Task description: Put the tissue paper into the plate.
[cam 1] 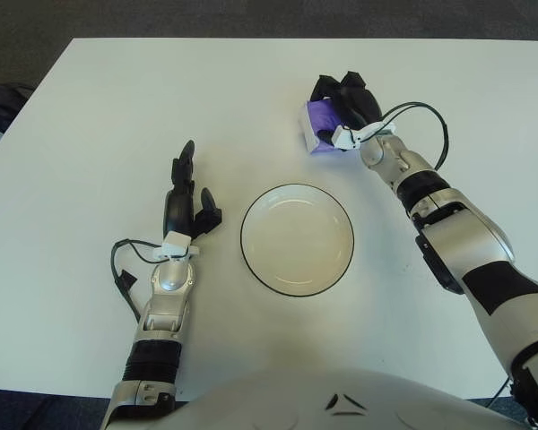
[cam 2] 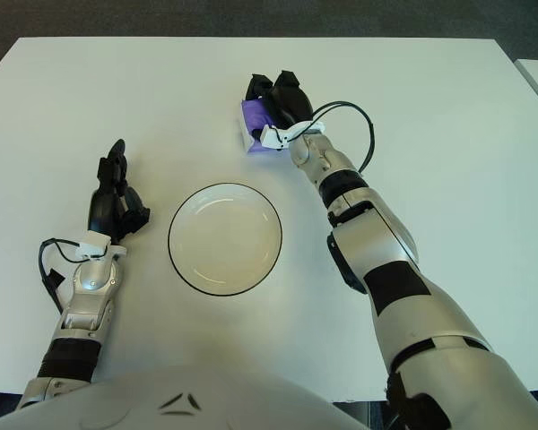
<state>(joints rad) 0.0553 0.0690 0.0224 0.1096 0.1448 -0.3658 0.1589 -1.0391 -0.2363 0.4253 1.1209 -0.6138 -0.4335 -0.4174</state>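
On the far side of the white table (cam 1: 90,107), beyond the plate (cam 1: 297,239) and a little to its right, the right hand (cam 1: 345,106) sits over the purple tissue paper pack (cam 1: 317,128), its dark fingers (cam 1: 323,90) curled down around the pack's top and far edge so that they close on it. Whether the pack is lifted clear of the tabletop or touching it cannot be told. The pack lies well apart from the plate, outside its rim. The plate is round, white inside with a thin dark edge, and holds nothing; it stands near the middle of the table. The left hand (cam 1: 186,202) shows to the left of the plate, near it but apart from it, with its fingers loosely extended away from the robot and nothing between them.
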